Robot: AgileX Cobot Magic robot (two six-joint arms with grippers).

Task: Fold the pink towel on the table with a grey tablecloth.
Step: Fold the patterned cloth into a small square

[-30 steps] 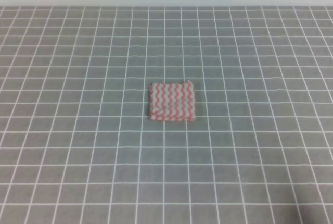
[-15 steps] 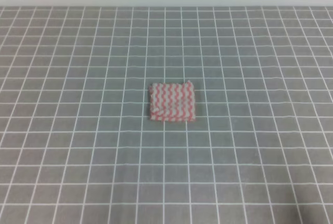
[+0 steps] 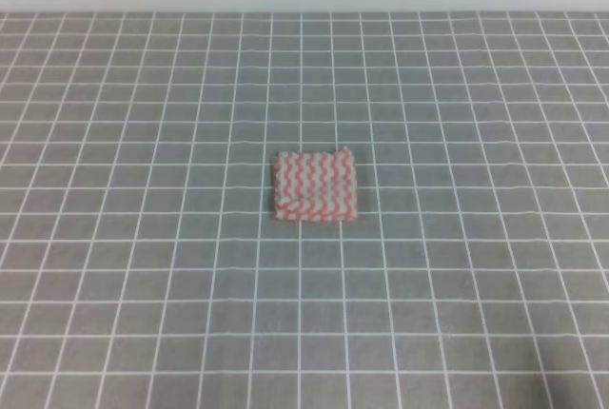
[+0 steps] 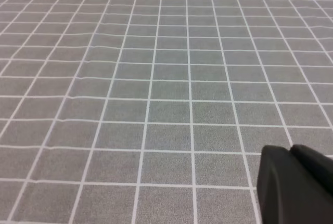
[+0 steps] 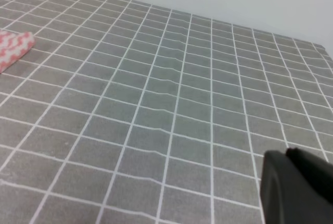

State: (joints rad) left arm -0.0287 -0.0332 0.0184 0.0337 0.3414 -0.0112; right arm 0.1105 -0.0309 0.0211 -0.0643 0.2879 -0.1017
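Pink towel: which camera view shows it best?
Exterior high: the whole pink towel lies in view on the grey tablecloth. Right wrist catches only one corner at its left edge; left wrist shows none of it.

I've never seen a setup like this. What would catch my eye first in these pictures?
The pink towel, a small square with pink-and-white zigzag stripes, lies alone near the middle of the table with a grey tablecloth, whose white grid runs across the whole scene. One corner of it peeks in at the left edge of the right wrist view. A dark, blurry gripper part sits in the lower right corner of each wrist view, touching nothing.
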